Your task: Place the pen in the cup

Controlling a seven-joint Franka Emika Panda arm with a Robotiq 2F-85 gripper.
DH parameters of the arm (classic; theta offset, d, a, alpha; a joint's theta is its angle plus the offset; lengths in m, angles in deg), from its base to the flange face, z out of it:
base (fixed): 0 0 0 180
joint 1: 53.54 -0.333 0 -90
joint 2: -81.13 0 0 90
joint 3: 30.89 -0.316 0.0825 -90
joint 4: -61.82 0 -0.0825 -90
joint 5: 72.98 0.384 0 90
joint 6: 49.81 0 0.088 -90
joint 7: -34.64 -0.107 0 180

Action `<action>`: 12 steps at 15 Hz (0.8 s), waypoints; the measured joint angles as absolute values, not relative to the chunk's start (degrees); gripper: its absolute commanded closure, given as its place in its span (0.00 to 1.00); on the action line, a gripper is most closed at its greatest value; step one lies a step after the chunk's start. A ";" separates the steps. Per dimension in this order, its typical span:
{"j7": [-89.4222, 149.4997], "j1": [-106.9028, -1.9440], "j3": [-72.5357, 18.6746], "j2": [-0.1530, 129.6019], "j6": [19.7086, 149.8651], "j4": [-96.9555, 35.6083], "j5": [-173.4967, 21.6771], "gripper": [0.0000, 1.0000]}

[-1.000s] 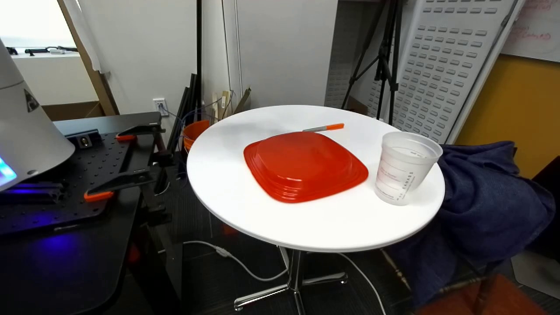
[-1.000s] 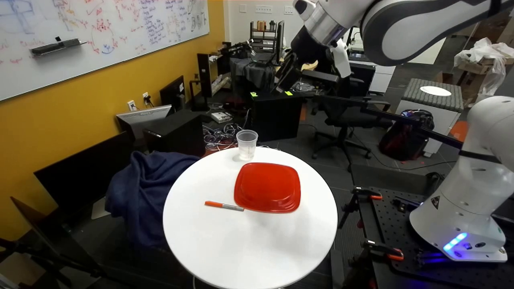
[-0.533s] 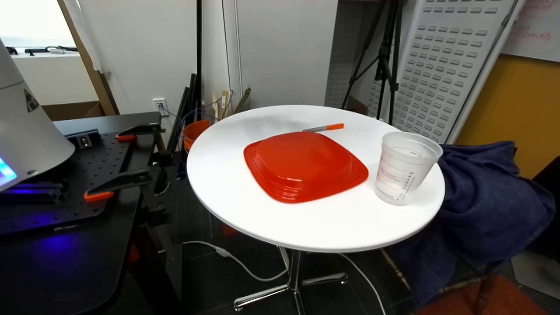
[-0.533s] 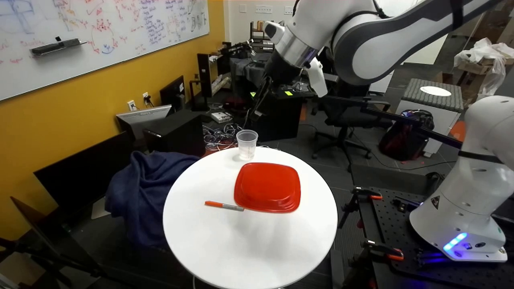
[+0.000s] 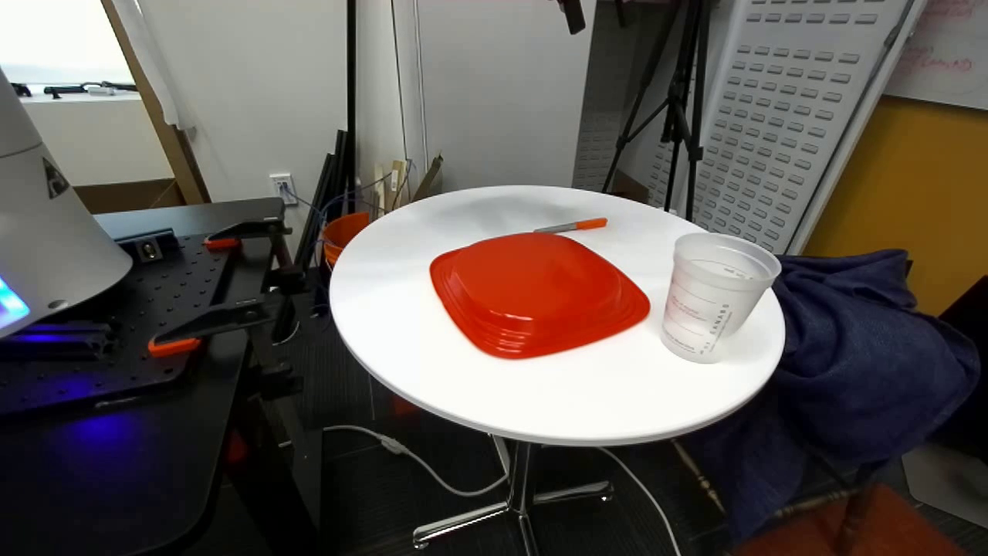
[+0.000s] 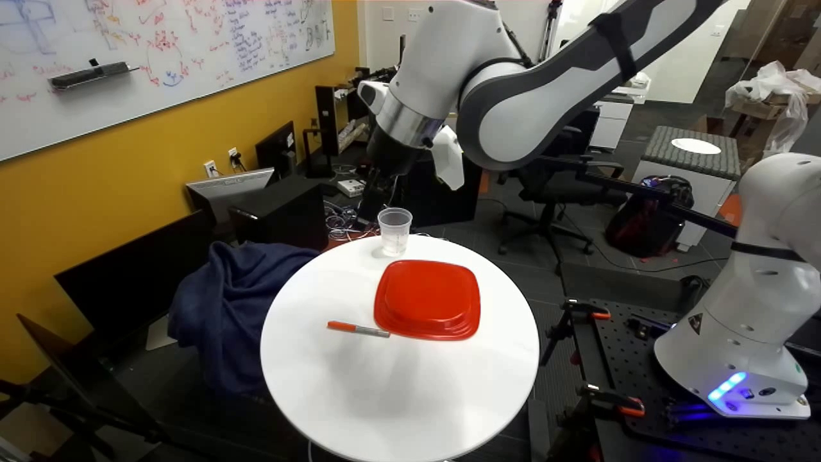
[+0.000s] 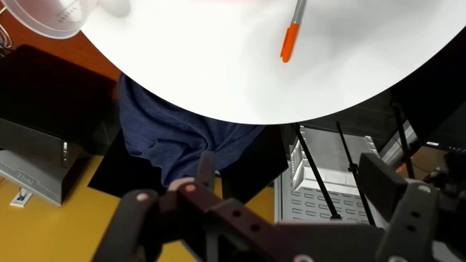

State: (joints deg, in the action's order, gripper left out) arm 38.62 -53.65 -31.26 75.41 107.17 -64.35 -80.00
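The pen, with an orange cap and grey barrel, lies on the white round table; it shows in both exterior views and in the wrist view. The clear plastic cup stands upright near the table's edge. It also shows in an exterior view and at the top left corner of the wrist view. My gripper is open, with nothing between its fingers. It hangs in the air above table height, apart from pen and cup. In an exterior view its dark shape blends into the background.
An upside-down red plate lies on the white table, between cup and pen. A dark blue cloth hangs beside the table's edge. A black tripod stands behind the table.
The arm has swung left and lower in an exterior view, so the gripper is now near the cup's side of the table, and a fingertip has entered an exterior view's top. Pen, cup and plate stay put.
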 measured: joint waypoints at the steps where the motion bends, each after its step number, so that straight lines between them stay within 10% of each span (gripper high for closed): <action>1: 38.62 -53.75 -31.44 73.50 106.87 -62.82 -79.61 0.00; 12: 40.17 -53.88 -32.93 65.21 102.34 -54.98 -76.99 0.00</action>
State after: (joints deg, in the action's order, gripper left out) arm 40.17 -53.88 -32.93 65.21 102.34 -54.98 -76.99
